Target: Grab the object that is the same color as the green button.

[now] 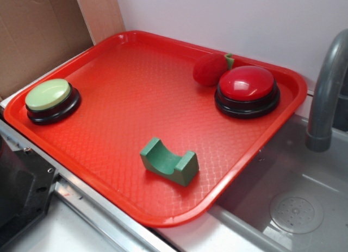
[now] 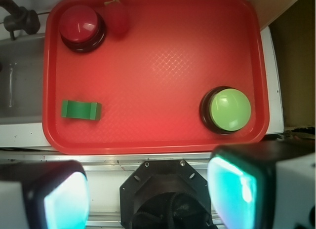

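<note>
Only the wrist view shows the claw (image 2: 148,189), spread wide, empty.

Bare tray (image 1: 136,94) surrounded the block (image 1: 169,162) on every side. The green button (image 1: 49,95) sat far left, the red button (image 1: 247,84) and strawberry (image 1: 209,69) far right, side by side.

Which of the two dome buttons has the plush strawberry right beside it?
The red button, at the tray's sink-side corner; the strawberry touches it. The green button sits alone.
</note>
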Controlling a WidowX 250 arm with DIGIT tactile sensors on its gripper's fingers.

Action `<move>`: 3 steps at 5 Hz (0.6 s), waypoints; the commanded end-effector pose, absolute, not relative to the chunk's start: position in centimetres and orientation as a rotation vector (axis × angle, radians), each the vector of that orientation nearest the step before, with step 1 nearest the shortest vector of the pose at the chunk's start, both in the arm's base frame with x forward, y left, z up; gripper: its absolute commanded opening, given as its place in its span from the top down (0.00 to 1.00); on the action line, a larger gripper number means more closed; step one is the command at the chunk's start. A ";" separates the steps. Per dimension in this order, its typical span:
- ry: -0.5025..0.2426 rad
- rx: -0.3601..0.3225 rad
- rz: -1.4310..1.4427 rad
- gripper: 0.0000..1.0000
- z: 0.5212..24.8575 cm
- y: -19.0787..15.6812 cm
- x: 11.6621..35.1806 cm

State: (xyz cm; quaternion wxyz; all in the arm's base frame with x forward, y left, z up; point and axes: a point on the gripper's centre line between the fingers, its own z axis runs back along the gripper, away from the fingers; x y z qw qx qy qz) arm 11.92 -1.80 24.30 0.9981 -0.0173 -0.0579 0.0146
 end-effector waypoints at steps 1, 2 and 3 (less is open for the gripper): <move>-0.116 -0.035 0.029 0.00 24.3 -1.8 11.9; -0.106 0.007 -0.215 0.00 22.8 -3.1 14.4; -0.138 0.049 -0.466 0.00 20.6 -6.1 16.2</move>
